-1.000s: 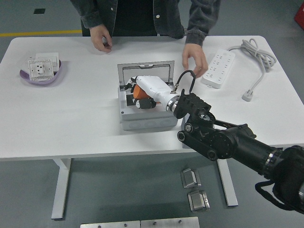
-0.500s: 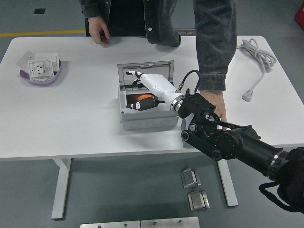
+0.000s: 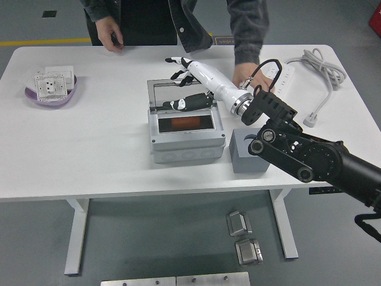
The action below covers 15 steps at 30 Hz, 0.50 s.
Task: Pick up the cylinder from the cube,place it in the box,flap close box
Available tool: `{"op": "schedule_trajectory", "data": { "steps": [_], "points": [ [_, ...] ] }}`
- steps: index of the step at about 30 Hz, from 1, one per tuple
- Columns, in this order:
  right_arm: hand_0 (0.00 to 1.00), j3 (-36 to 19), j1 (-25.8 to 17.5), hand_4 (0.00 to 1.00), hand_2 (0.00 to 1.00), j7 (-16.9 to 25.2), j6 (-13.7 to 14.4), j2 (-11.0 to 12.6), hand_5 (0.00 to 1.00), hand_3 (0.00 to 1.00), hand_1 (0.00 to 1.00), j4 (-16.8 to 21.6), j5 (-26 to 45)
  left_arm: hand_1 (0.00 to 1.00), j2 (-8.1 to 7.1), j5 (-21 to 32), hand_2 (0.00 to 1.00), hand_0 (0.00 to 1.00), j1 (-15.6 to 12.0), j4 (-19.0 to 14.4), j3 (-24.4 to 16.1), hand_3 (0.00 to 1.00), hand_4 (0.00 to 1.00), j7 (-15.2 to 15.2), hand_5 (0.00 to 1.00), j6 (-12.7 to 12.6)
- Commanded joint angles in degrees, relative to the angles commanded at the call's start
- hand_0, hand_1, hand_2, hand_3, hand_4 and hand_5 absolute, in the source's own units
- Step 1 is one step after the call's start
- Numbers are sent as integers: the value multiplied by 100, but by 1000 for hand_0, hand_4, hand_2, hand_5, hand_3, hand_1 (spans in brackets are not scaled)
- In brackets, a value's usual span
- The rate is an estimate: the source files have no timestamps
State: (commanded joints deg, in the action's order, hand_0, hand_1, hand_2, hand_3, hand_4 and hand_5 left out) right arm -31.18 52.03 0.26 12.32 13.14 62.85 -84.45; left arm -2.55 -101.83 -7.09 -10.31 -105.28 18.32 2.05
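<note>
The grey box (image 3: 186, 145) stands mid-table with its lid (image 3: 178, 88) raised at the back. An orange cylinder (image 3: 183, 123) lies inside it. The grey cube (image 3: 247, 152) sits just right of the box with nothing on top. My right hand (image 3: 178, 83), white with black fingers, hovers over the raised lid with its fingers spread and holds nothing. Its thumb (image 3: 189, 102) lies across the lid's lower part. My left arm is out of view.
A person stands at the far side, one hand (image 3: 110, 37) on the table's back edge, the other hand (image 3: 245, 74) beside the white power strip (image 3: 284, 74). Its cable (image 3: 324, 68) and plug (image 3: 311, 121) lie at the right. A purple bowl (image 3: 50, 94) with white sockets sits far left.
My right hand let go of the cylinder inside the box, rose out and moved back above the lid. The person's hand reached toward the cube, then pulled back to the power strip.
</note>
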Motion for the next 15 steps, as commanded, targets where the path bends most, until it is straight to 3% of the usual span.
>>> {"op": "schedule_trajectory", "data": {
  "steps": [3,15],
  "points": [
    [631,-58,193,701,649,62,-47,-103,250,841,516,-334,8,681,-21,12,580,675,25,0,33,684,445,5,16,3],
    [633,-38,608,724,644,378,-126,-589,268,813,513,-2036,378,681,-146,222,579,674,230,0,385,682,441,2,16,20]
  ]
}}
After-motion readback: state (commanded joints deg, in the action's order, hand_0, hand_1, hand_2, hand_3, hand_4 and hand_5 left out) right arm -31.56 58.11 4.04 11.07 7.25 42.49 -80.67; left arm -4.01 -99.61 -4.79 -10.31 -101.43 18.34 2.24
